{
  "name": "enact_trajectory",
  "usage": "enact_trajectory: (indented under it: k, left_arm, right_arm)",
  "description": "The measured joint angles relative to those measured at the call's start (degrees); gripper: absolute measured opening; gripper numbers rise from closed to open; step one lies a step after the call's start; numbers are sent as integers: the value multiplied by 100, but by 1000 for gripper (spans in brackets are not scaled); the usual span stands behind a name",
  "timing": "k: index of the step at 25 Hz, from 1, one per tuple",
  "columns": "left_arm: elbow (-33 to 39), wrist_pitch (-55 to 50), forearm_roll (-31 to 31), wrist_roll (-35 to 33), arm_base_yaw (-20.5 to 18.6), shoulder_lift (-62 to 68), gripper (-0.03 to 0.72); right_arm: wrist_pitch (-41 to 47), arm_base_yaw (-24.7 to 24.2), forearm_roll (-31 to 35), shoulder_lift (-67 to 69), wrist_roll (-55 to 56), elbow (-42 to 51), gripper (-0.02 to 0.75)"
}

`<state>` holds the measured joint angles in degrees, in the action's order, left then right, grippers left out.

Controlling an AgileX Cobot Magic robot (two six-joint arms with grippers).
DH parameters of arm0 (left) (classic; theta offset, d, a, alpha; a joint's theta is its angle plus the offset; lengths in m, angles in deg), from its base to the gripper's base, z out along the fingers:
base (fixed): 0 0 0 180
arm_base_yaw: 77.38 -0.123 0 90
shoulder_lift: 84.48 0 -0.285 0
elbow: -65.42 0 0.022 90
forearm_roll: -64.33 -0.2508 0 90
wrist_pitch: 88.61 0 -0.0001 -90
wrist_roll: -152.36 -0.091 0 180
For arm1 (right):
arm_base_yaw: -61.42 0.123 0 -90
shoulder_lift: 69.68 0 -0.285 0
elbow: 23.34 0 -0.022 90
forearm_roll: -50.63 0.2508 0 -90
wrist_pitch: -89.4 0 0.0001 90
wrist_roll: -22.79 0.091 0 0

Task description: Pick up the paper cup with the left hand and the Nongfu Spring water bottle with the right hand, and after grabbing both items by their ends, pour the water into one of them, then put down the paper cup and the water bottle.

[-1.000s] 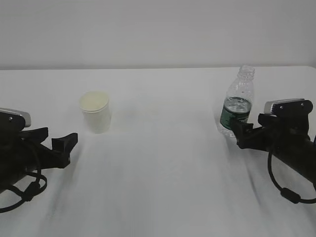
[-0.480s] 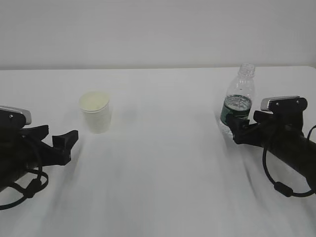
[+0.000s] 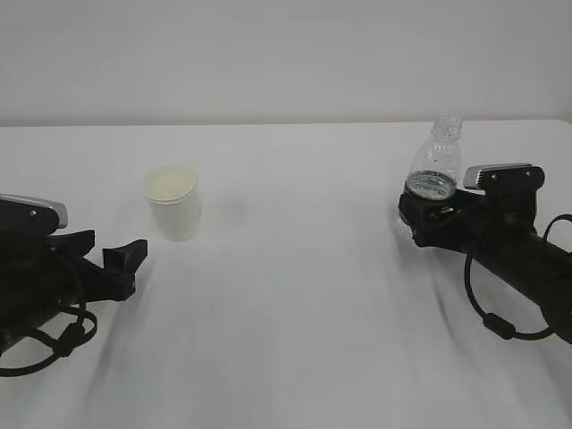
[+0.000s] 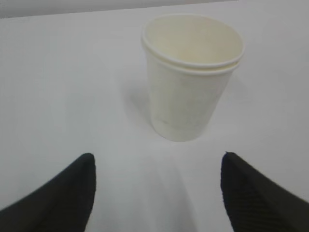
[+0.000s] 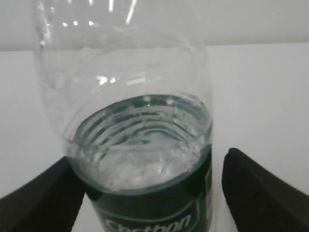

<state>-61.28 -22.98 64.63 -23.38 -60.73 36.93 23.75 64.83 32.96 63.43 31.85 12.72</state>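
Two black arms work a wide white matte table, and the right one has made the running over the last second. The right hand, a black arm with a grey-white box module, has slid in from the right edge of the frame and now has its fingers on either side of the small clear ribbed plastic water bottle with the dark green label, which stands upright at centre right. A second ago that gripper sat just short of the label. In the right wrist view the bottle fills the frame with a black finger on each side and a sliver of table showing between plastic and pad, so the jaws stand wide and I judge nothing is gripped yet.

The left hand, black with loose cables and a grey camera box, has only crept forward at lower left. Its fingers are spread wide, well apart from the small white tapered paper cup, upright at upper left of centre, rolled rim, cream inside.

Water sits about label-high, clear, with droplets clinging to the bottle's wall above it. My read: the bottle grasp comes next, while the cup approach lags.
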Motion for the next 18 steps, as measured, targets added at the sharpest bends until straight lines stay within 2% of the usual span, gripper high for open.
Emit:
enact_trajectory:
  k: [18]
  left_arm:
    - [0,0,-30,0,0,32,586]
  right_arm:
    - [0,0,-57,166,46,-377,647]
